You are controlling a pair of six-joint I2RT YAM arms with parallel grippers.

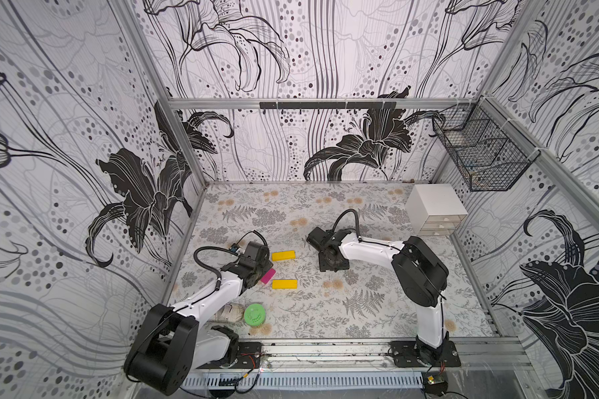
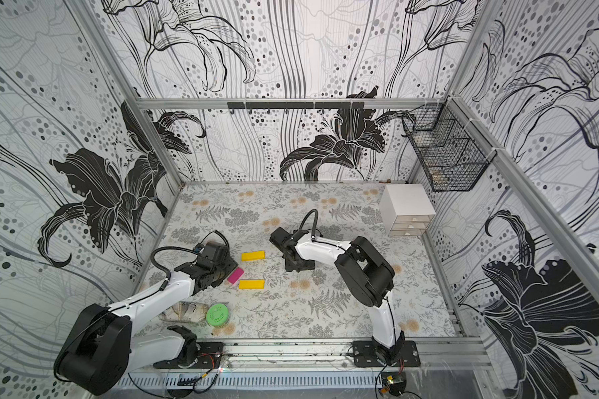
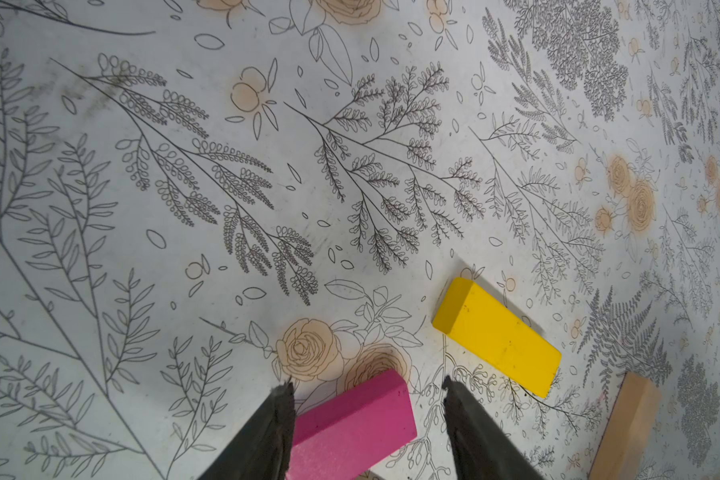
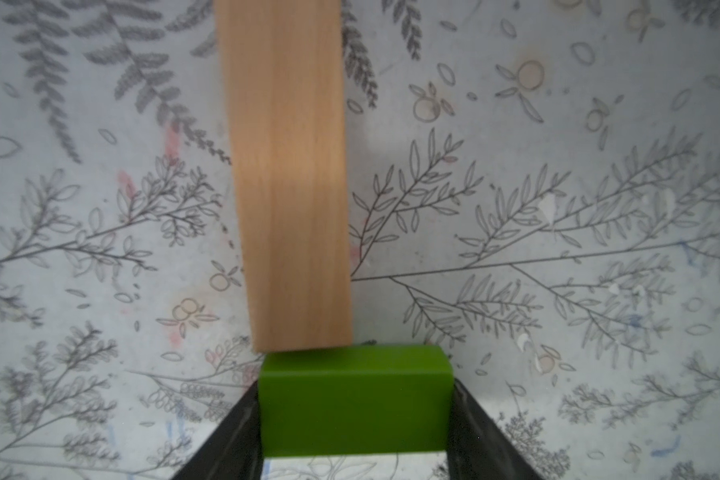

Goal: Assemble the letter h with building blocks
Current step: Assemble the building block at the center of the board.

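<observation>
Alignment first: right pincer (image 4: 355,390) clamped on green block (image 4: 354,411), tan block (image 4: 287,166) just ahead of its tips, so set it flush and square; left pincer (image 3: 366,383) apart, astride pink block (image 3: 350,428).

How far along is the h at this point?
Early. Done: only the tan block lies as a likely stem piece. In hand: the right end effector holds the green block at the tan block's end; the left end effector straddles the pink block, one finger clear of it. Remaining: the far yellow block and near yellow block lie loose, so stem, crossbar and leg are unfinished.
</observation>
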